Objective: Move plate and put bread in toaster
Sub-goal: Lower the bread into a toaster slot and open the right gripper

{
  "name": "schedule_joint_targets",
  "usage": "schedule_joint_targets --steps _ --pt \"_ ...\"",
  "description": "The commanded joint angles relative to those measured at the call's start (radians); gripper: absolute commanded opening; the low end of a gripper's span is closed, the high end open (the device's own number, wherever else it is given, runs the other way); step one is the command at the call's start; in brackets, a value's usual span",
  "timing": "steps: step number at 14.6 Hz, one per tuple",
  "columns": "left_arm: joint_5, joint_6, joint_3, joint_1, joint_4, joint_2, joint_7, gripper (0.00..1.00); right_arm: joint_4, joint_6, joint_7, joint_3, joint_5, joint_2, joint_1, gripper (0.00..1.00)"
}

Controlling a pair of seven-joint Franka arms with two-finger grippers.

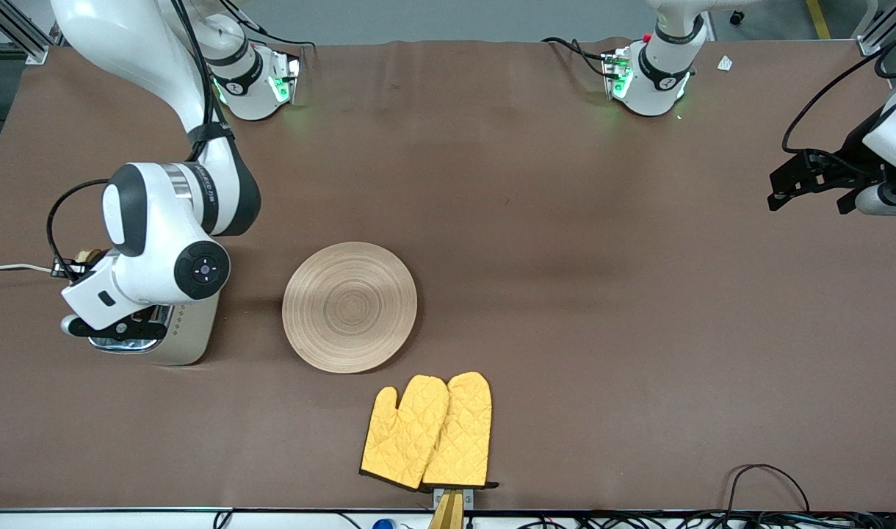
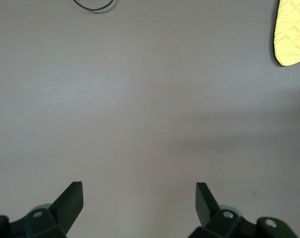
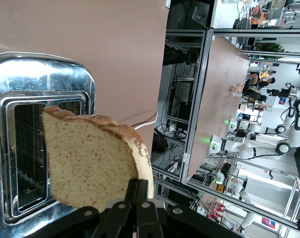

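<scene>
Two arms at the table, one working. Right gripper [image 3: 137,208] over the toaster [image 1: 187,334] at the right arm's end of the table, fingers pinched shut on an edge of the bread [image 3: 92,163]. Slice is clear of the chrome top, hanging just over an open slot, not yet in.

Left gripper [image 2: 139,198] waits over bare table at the left arm's end, fingers spread wide, nothing between them.

Plate [image 1: 349,306] lies flat and empty beside the toaster, toward the middle of the table. Judging by that, the plate part looks done; lowering the slice into the slot and letting go are left.

Views compared: front view hides the bread and most of the toaster under the right arm; only the right wrist view shows slice, grip and slots. Front view alone shows the plate and the whole pair of yellow oven mitts [image 1: 427,430], nearer the camera than the plate. Left wrist view catches only a mitt tip, a loop of black cable and tabletop.
</scene>
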Motion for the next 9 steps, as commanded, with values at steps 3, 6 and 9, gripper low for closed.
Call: schedule_joint_targets --steps 3,6,9 --pt "0.0 -0.019 -0.002 -0.002 0.023 0.008 -0.004 1.0 -0.033 0.017 0.021 0.011 -0.011 -0.017 -0.005 0.0" --pt "0.0 -0.019 -0.002 -0.002 0.023 0.008 -0.002 1.0 -0.05 0.02 0.035 0.013 -0.008 -0.008 -0.004 0.0" --pt "0.0 -0.019 -0.002 -0.002 0.023 0.008 -0.002 1.0 -0.058 0.022 0.06 0.013 0.038 -0.001 -0.004 0.0"
